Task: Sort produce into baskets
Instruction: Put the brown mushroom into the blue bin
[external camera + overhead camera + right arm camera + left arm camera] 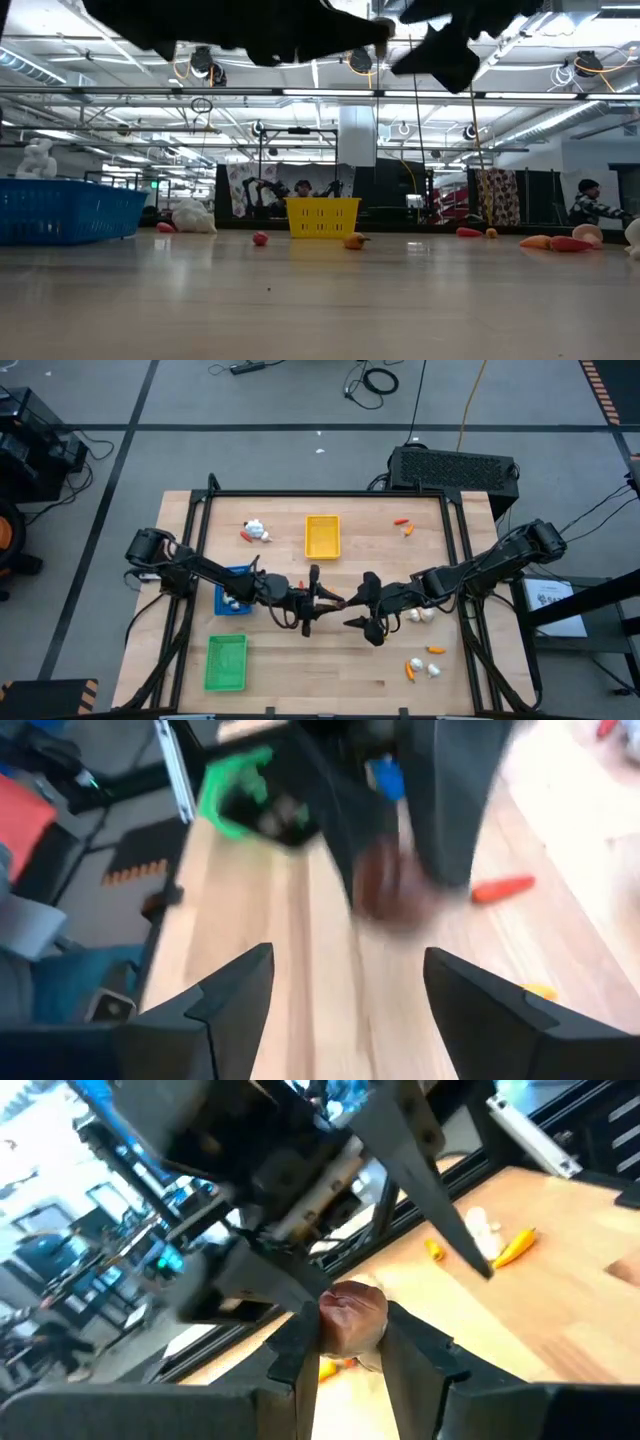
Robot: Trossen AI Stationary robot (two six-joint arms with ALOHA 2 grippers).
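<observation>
My left gripper (pixel 335 601) is at the table's middle, above the top, shut on a small brown rounded produce piece (pixel 352 1312). My right gripper (pixel 358 602) faces it from the right. It is open and empty, and in the right wrist view (pixel 345 960) its fingers stand apart before the brown piece (pixel 385 885). The yellow tray (pixel 322 536) stands at the far middle, the blue tray (pixel 232 592) at the left under my left arm, and the green tray (pixel 226 662) at the near left. Loose produce lies at the far left (pixel 257 532), the far right (pixel 403 525), the right (pixel 420 615) and the near right (pixel 425 665). My left gripper pinches the brown piece by its two sides (pixel 330 1330) between its two fingers. The fingers lie about level and point toward the table's right. The piece is lifted clear of the table.
A black frame rail (pixel 330 493) runs round the table top. The low view shows the blue tray (pixel 70 210) with whitish pieces in it, the yellow tray (pixel 322 216) and produce lying along the far side (pixel 355 240). People show in the room beyond (pixel 590 200).
</observation>
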